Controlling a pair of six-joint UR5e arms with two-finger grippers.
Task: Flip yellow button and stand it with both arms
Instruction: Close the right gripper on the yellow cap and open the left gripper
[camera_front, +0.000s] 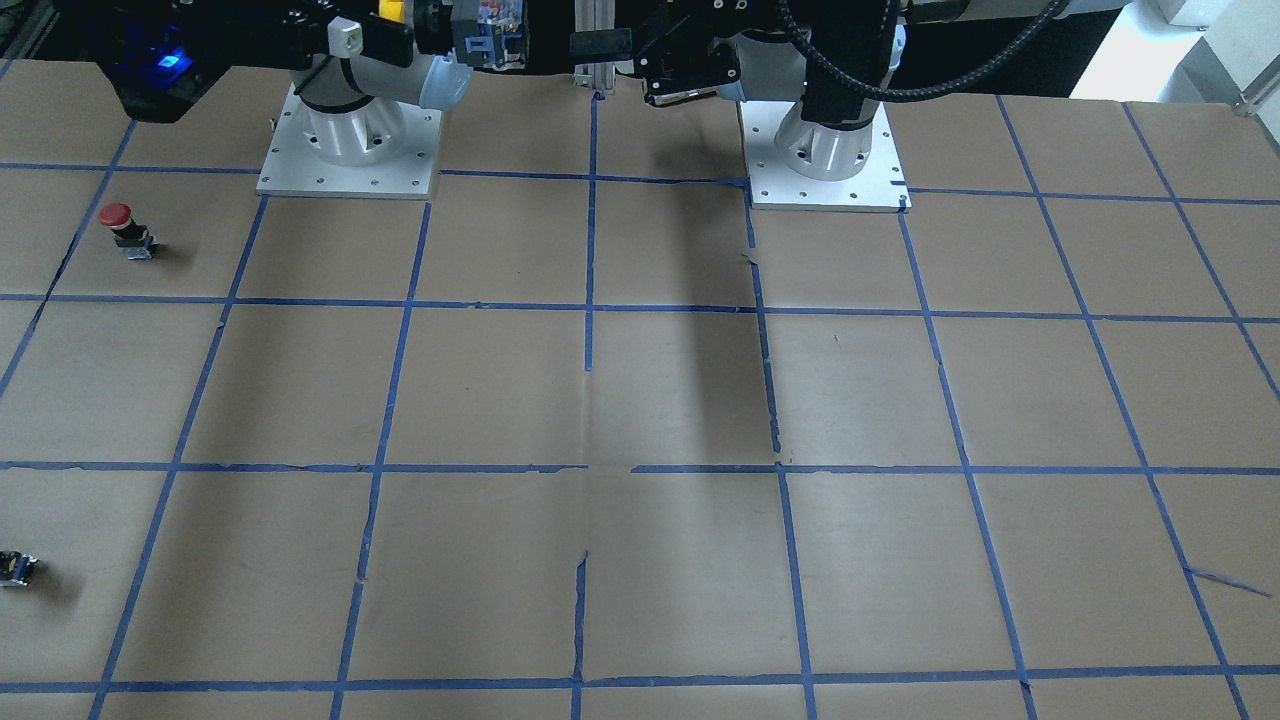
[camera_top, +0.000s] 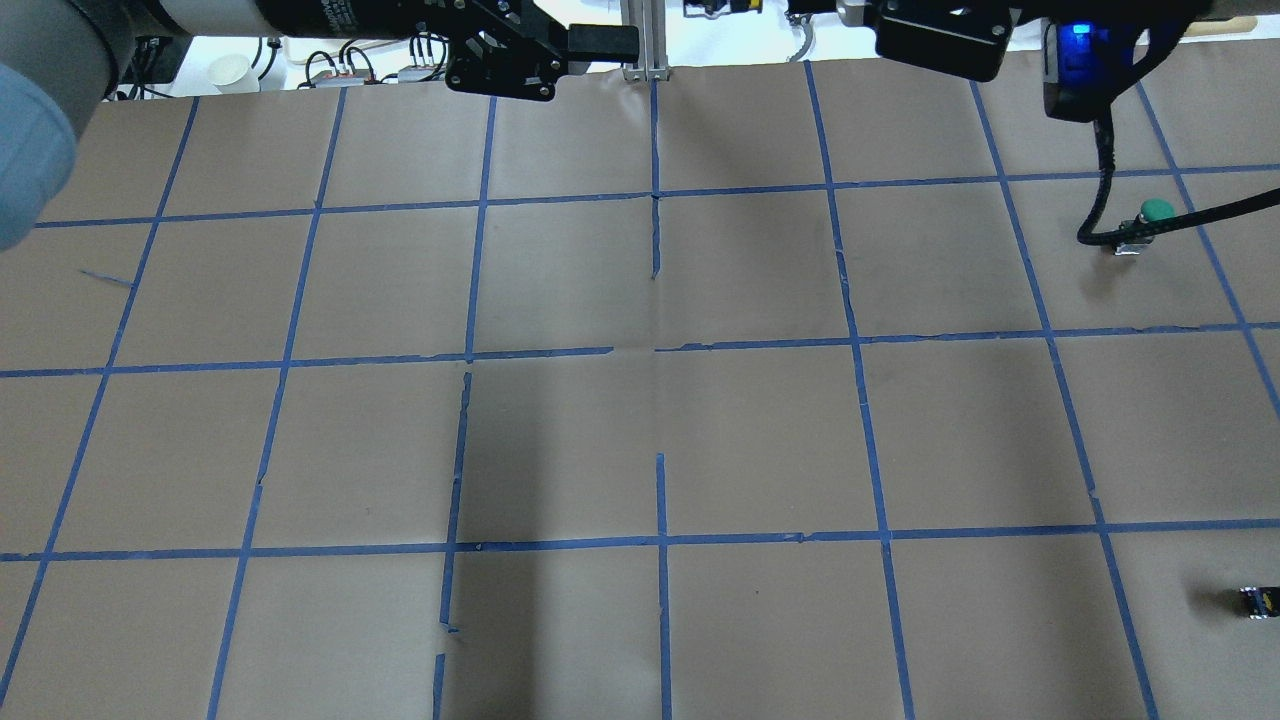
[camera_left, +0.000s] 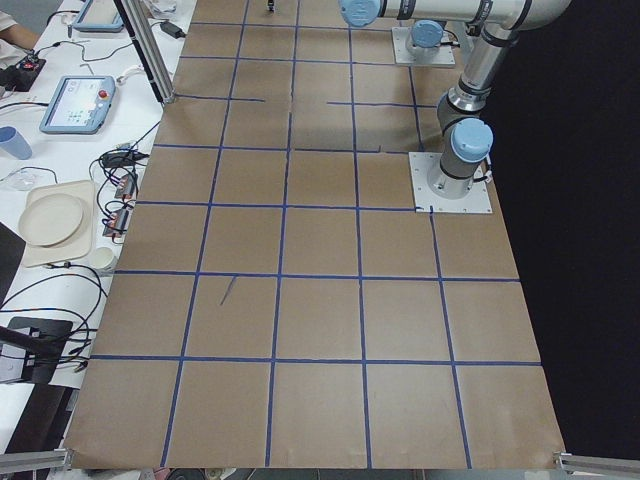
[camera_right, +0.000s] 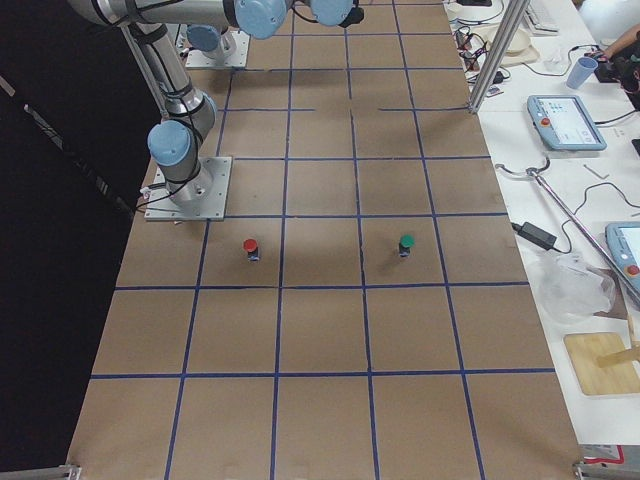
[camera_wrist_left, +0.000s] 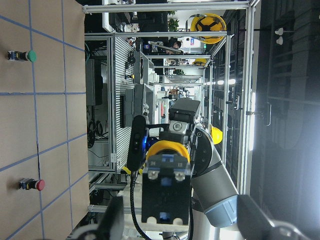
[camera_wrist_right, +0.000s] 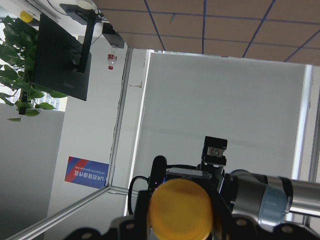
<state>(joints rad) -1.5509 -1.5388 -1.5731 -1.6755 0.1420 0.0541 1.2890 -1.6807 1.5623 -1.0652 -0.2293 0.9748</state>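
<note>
The yellow button (camera_front: 392, 10) is held in the air high above the middle of the table, lying sideways between the two grippers. My right gripper (camera_front: 400, 28) is shut on it at the cap end. In the right wrist view the round yellow cap (camera_wrist_right: 180, 210) faces the camera between the fingers. In the left wrist view its black and silver body (camera_wrist_left: 167, 167) faces the camera, with the yellow rim behind it. My left gripper (camera_front: 612, 62) is open, a short way from the body end, and it also shows in the overhead view (camera_top: 590, 62). Its blurred fingers (camera_wrist_left: 116, 220) stand wide apart.
A red-capped button (camera_front: 120, 225) stands on the table on my right side, and a green-capped one (camera_top: 1150, 215) stands farther out. The red-capped button's body shows at the right edge of the overhead view. A black cable (camera_top: 1100, 200) hangs near the green button. The arm base plates (camera_front: 350, 180) sit at the robot's edge.
</note>
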